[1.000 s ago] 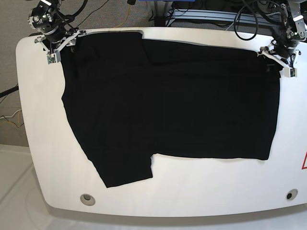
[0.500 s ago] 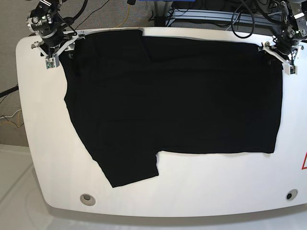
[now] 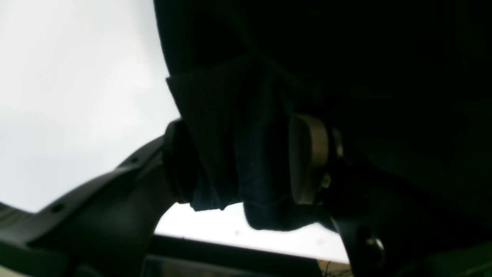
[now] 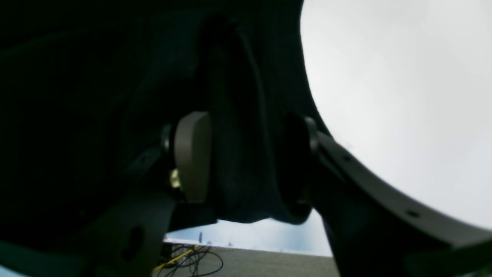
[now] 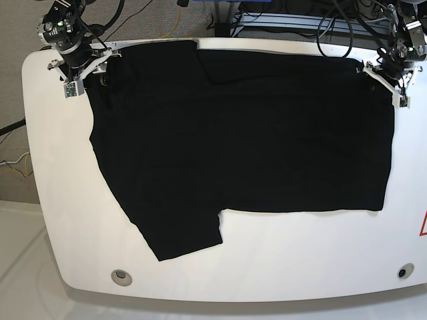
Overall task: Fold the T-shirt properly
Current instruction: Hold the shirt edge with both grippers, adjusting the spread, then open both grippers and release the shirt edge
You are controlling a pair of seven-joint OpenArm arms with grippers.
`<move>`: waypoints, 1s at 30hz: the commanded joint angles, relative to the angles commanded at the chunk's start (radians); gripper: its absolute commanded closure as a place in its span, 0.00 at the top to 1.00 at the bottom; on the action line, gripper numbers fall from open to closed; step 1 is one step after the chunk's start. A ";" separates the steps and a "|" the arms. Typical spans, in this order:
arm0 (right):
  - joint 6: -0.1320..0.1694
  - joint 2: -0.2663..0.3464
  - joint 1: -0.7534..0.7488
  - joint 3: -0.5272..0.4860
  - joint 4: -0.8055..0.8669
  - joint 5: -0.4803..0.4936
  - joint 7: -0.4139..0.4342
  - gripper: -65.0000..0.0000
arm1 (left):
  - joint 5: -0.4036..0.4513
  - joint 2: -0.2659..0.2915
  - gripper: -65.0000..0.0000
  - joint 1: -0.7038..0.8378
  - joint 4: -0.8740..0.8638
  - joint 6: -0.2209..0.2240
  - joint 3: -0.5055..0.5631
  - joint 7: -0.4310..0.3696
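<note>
Lying flat across your white bench (image 5: 40, 167), the black T-shirt (image 5: 240, 133) has one sleeve at lower left; at upper right your left gripper (image 5: 385, 70) pinches a corner, and at upper left your right gripper (image 5: 83, 65) pinches another.

White table (image 5: 267, 267), floor cables (image 4: 192, 261)
</note>
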 joint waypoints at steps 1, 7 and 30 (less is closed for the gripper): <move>0.000 0.000 0.000 0.000 0.000 0.000 0.000 0.46 | 0.000 0.000 0.53 -0.006 0.005 0.000 0.000 0.009; 0.000 0.015 0.000 0.000 0.002 0.000 0.000 0.46 | -0.002 0.000 0.53 -0.018 0.026 0.000 -0.002 0.044; 0.000 0.020 0.015 0.000 0.002 0.000 0.000 0.46 | 0.160 -0.002 0.53 -0.069 0.069 0.000 -0.002 0.095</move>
